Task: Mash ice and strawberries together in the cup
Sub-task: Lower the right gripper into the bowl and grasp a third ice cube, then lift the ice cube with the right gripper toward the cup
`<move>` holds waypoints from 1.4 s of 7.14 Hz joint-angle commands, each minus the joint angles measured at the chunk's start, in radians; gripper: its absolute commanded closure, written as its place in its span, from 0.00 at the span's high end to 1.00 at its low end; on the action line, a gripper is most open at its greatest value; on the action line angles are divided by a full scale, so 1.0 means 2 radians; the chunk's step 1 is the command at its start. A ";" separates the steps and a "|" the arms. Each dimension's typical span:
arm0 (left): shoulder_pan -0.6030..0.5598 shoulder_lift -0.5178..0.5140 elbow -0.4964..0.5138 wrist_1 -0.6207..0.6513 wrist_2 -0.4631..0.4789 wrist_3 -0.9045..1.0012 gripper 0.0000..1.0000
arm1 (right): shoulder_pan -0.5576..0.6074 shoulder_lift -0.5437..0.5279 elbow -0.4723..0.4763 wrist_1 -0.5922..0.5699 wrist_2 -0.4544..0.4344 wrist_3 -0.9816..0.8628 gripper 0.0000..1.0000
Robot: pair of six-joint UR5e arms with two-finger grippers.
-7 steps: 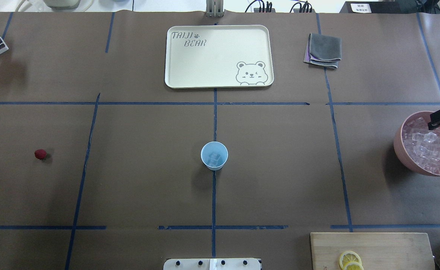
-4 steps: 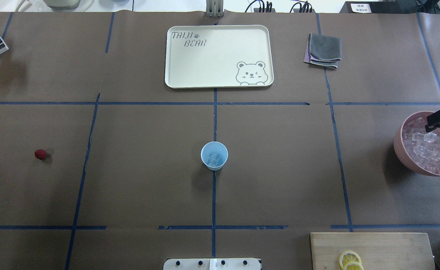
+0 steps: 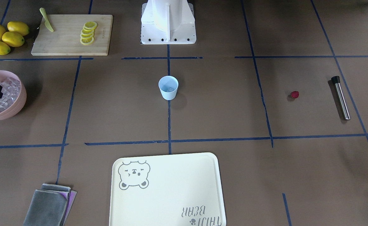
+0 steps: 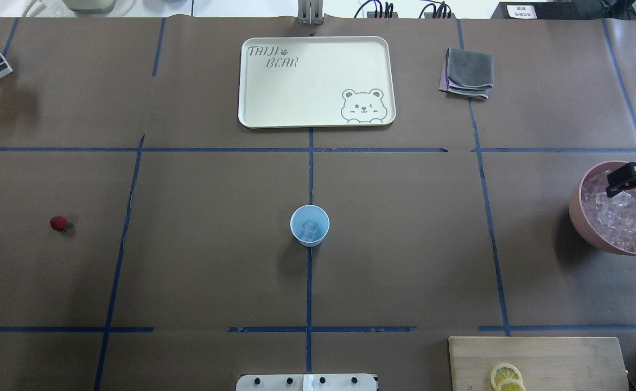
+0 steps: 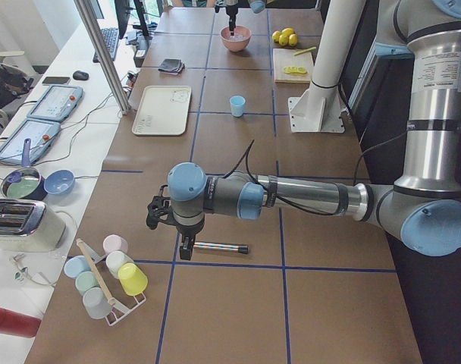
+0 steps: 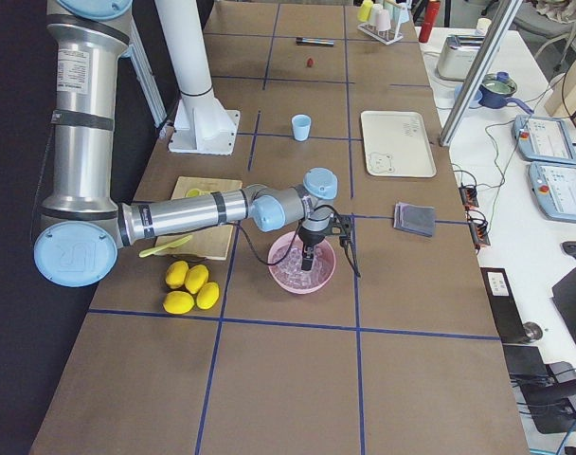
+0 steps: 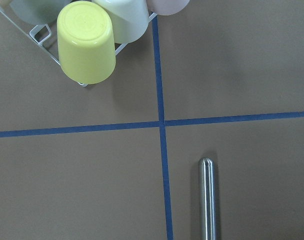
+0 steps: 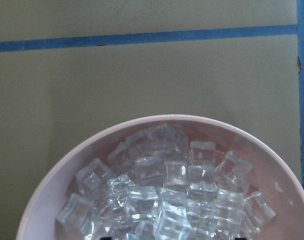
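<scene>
Overhead exterior: right gripper (image 4: 616, 184) sits over the ice (image 4: 622, 220) in the bowl (image 4: 576, 214), open and empty; cubes look slick, I'd pinch 1 by flat sides.

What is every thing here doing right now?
cup: upright, some ice inside.
strawberry: lying apart from the cup.
pink bowl: full of ice.
metal stick: lying flat.
right hand: over the bowl's ice; open.
left hand: above the metal stick; open or shut, can't tell.
</scene>
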 commanded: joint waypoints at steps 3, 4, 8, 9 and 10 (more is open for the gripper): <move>0.000 0.000 0.000 0.000 0.000 0.000 1.00 | -0.002 0.009 -0.012 0.000 -0.001 -0.002 0.79; 0.000 -0.001 0.000 0.000 0.000 0.000 1.00 | -0.003 0.009 -0.015 0.000 -0.001 -0.001 0.76; 0.000 -0.003 0.000 0.000 0.000 0.000 1.00 | -0.006 0.009 -0.018 0.000 -0.001 -0.001 0.71; 0.000 -0.004 0.000 0.000 0.000 0.000 1.00 | -0.007 0.009 -0.018 0.000 -0.001 -0.001 0.70; -0.001 -0.004 0.000 0.000 0.000 0.000 1.00 | -0.007 0.009 -0.019 0.000 -0.001 -0.001 0.69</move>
